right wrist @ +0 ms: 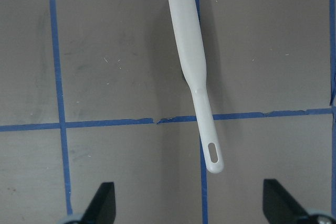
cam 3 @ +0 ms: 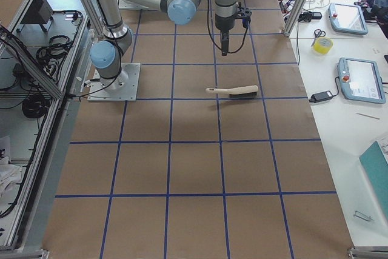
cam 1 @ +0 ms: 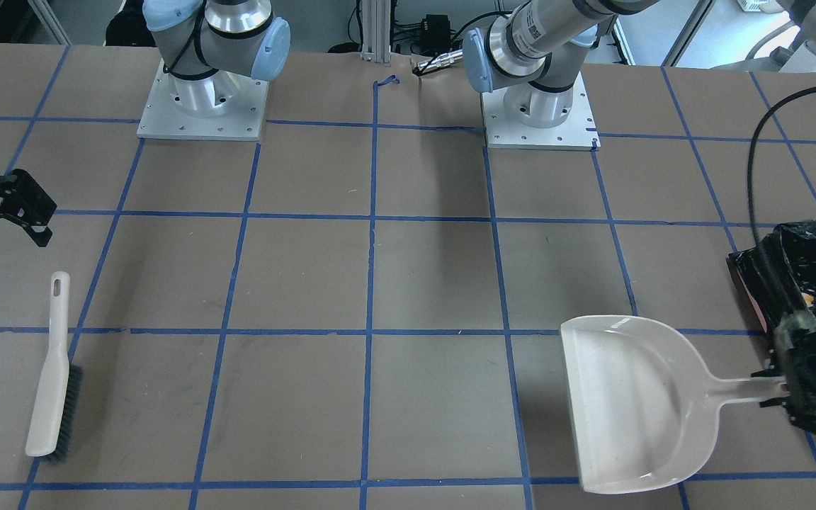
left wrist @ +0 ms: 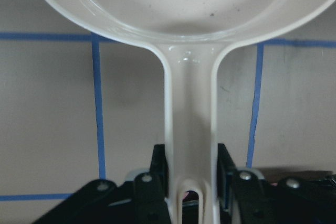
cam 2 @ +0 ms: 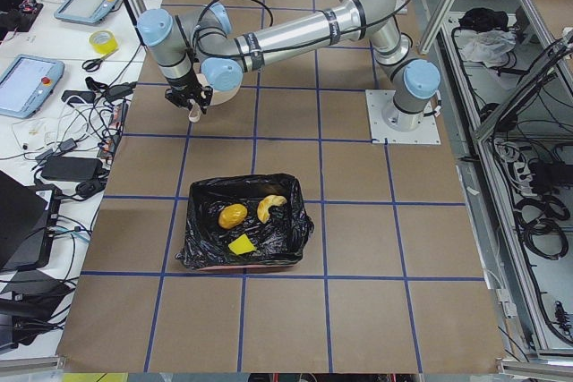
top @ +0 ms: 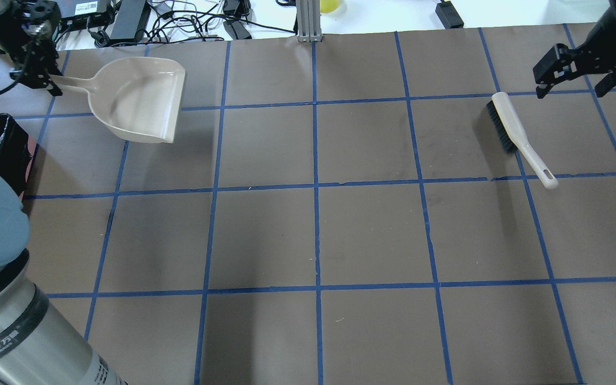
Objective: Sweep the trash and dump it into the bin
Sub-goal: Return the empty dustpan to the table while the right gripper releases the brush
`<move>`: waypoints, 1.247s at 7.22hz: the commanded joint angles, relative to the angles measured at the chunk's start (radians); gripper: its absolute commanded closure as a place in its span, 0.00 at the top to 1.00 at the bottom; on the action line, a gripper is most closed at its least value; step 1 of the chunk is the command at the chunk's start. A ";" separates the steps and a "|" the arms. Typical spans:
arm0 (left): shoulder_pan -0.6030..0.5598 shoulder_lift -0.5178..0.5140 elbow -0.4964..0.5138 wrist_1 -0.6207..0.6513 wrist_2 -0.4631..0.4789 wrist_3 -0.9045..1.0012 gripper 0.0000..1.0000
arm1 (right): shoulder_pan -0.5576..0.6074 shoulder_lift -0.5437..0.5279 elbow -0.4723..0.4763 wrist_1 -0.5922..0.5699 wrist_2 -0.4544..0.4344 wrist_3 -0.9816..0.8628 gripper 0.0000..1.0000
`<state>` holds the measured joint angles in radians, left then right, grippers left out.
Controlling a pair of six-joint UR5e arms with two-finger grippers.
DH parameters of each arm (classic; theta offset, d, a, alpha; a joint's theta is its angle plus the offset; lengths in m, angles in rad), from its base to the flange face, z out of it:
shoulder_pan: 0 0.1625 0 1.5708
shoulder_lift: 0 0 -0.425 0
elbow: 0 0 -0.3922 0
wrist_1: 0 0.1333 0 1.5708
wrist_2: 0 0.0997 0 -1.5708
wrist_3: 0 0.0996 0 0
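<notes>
Nearest, at the left end of the desk [cam 2: 358, 310], the bin [cam 2: 295, 225] lies with its long side running from the robot's side toward the operators' side. All the trash sits inside it: croissant [cam 2: 271, 207], potato-like lump [cam 2: 233, 216], yellow sponge [cam 2: 240, 245]. Beyond it, the left tool [cam 1: 773, 387] is clamped on the handle of the beige dustpan [cam 1: 627, 404], whose mouth faces the desk's middle (handle toward the bin's end). Far across, the brush [cam 1: 50, 375] lies with its handle toward the robot, bristles turned inward. The right tool [top: 569, 88] hangs near it, spread wide.
</notes>
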<state>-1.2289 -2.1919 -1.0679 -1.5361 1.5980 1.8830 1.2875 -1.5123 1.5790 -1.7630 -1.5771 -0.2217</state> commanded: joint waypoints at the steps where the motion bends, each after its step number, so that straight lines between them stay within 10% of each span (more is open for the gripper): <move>1: -0.067 -0.034 -0.117 0.213 -0.032 -0.036 0.00 | 0.084 0.004 -0.043 0.011 0.008 0.047 1.00; 9: -0.124 -0.012 -0.251 0.335 -0.035 -0.050 0.00 | 0.208 -0.008 -0.044 0.108 -0.003 0.208 1.00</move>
<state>-1.3518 -2.2066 -1.2975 -1.2250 1.5632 1.8352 1.4861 -1.5113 1.5367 -1.6663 -1.5809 -0.0218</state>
